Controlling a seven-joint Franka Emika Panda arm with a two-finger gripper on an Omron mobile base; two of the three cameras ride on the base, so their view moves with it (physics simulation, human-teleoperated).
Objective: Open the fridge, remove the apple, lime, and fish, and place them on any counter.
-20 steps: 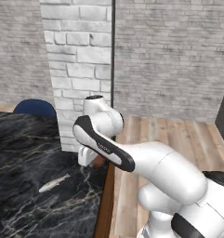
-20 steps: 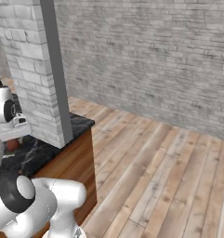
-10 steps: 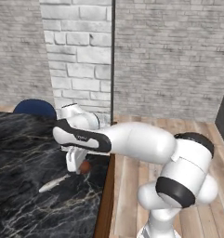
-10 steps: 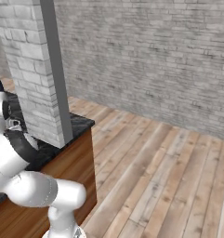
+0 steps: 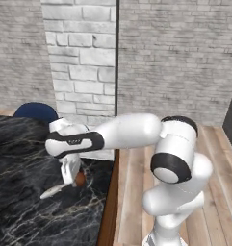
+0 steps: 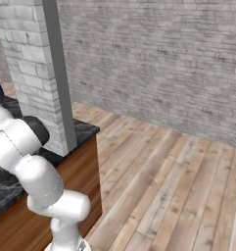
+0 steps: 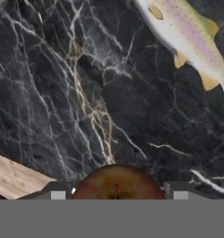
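End effector (image 5: 73, 177) is gripping the apple (image 7: 116, 182) between its fingers, hanging low over the black marble worktop (image 5: 21, 202) near its right edge, beside the white brick pillar (image 5: 81, 62). Fish (image 7: 190, 35) is lying flat on the worktop just beside the end effector, apart from the apple; in the left base view it is showing as a pale sliver (image 5: 52, 192) left of the hand.
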